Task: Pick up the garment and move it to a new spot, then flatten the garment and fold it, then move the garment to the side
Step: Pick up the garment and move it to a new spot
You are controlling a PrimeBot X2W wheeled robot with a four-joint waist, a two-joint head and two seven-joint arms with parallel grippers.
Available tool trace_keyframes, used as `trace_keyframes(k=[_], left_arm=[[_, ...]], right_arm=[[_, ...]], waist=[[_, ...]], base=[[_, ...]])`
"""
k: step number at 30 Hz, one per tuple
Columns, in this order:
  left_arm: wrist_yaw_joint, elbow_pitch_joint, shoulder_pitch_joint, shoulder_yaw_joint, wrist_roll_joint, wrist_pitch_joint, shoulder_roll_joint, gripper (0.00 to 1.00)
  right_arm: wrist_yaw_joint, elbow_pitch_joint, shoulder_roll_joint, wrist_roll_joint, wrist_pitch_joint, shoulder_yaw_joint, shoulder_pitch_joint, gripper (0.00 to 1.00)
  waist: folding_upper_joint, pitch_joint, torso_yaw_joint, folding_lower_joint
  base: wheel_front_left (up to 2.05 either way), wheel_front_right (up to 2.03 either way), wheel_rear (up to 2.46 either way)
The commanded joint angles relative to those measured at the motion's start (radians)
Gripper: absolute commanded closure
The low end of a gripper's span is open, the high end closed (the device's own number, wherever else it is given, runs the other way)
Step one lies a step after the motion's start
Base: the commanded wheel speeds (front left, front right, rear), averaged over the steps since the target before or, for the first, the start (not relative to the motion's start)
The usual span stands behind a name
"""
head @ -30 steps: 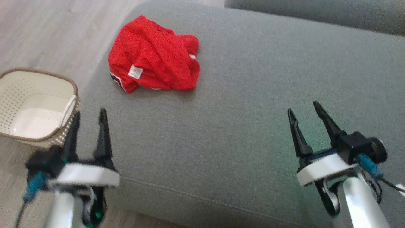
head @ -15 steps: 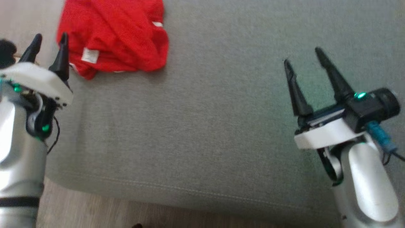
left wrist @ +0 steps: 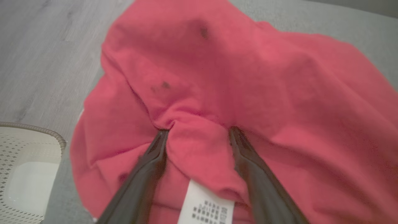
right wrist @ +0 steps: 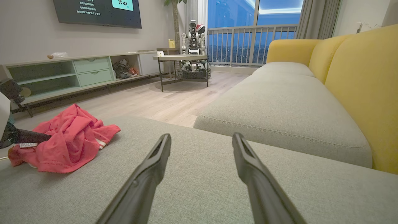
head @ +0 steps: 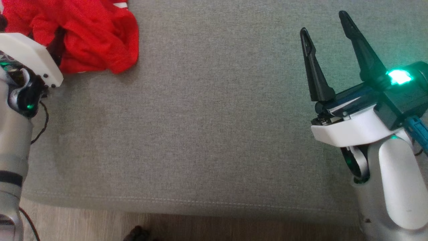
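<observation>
Grey sofa seat [head: 214,117]; perforated cream basket [left wrist: 46,131] beside it; wood floor [left wrist: 37,46].

We see the garment [head: 97,36], bright red, lying in a crumpled heap on the grey cushion [head: 214,117], close to its edge. A white care label [left wrist: 206,207] with dark print faces up. White trim [right wrist: 100,143] peeps from one side. A ridge of cloth bunches between the spread fingers of the left gripper [left wrist: 199,130].
</observation>
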Motion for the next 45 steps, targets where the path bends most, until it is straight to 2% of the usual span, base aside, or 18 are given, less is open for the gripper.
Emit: trace_keyframes(k=[1, 2, 3, 4, 5, 8, 16, 25, 29, 36, 41, 45], left_arm=[[0.001, -0.001, -0.037, 0.009, -0.006, 0.005, 0.063, 0.00], [0.001, 0.010, -0.043, -0.008, -0.008, 0.005, 0.061, 0.00], [0.001, 0.018, -0.047, -0.020, -0.018, 0.005, 0.057, 0.31], [0.001, 0.023, -0.051, -0.029, -0.033, 0.003, 0.053, 0.83], [0.001, 0.024, -0.053, -0.040, -0.047, 0.000, 0.050, 1.00], [0.001, 0.023, -0.058, -0.072, -0.075, -0.034, 0.060, 1.00], [0.001, -0.026, -0.033, -0.145, -0.129, -0.223, 0.075, 1.00], [0.001, -0.161, 0.032, -0.152, -0.183, -0.394, 0.086, 1.00], [0.013, -0.274, 0.067, -0.111, -0.179, -0.415, 0.083, 1.00], [0.080, -0.538, 0.154, -0.066, -0.142, -0.419, 0.055, 1.00], [0.107, -0.663, 0.187, -0.088, -0.128, -0.409, 0.036, 1.00], [0.132, -0.767, 0.196, -0.133, -0.119, -0.378, -0.008, 1.00]], right_arm=[[0.000, -0.043, 0.010, 0.004, 0.004, 0.026, -0.005, 0.00], [0.000, -0.044, 0.010, 0.003, 0.004, 0.024, -0.004, 0.00], [0.000, -0.045, 0.010, 0.003, 0.004, 0.021, -0.003, 0.00], [0.000, -0.045, 0.010, 0.002, 0.004, 0.018, -0.001, 0.00], [0.000, -0.044, 0.010, 0.001, 0.004, 0.016, 0.000, 0.00], [0.000, -0.037, 0.010, -0.004, 0.003, 0.010, 0.004, 0.00], [0.000, 0.007, 0.010, 0.009, -0.012, -0.002, 0.022, 0.00], [0.000, 0.065, 0.010, 0.045, -0.045, -0.027, 0.055, 0.00], [0.000, 0.081, 0.010, 0.066, -0.052, -0.035, 0.061, 0.00], [0.000, 0.099, 0.010, 0.080, -0.063, -0.045, 0.064, 0.00], [0.000, 0.099, 0.010, 0.090, -0.071, -0.047, 0.063, 0.00], [0.000, 0.090, 0.010, 0.100, -0.076, -0.050, 0.056, 0.00]], waist=[[0.0000, 0.003, -0.002, 0.0001], [0.0000, 0.002, -0.002, 0.0001], [0.0000, 0.001, -0.001, 0.0001], [0.0000, 0.000, 0.001, 0.0001], [0.0000, -0.002, 0.002, 0.0001], [0.0000, -0.014, 0.010, 0.0001], [0.0000, -0.096, 0.029, 0.0001], [0.0000, -0.243, 0.032, 0.0001], [0.0000, -0.289, 0.019, 0.0001], [0.0000, -0.337, -0.010, 0.0001], [0.0000, -0.347, -0.039, 0.0001], [0.0000, -0.340, -0.083, 0.0001]], base=[[0.00, 0.00, 0.00], [0.00, 0.00, 0.00], [0.00, 0.00, 0.00], [0.00, 0.00, 0.00], [0.00, 0.00, 0.00], [0.00, 0.00, 0.00], [0.00, 0.00, 0.00], [0.00, 0.00, 0.00], [0.00, 0.00, 0.00], [0.00, 0.00, 0.00], [0.00, 0.00, 0.00], [0.00, 0.00, 0.00]])
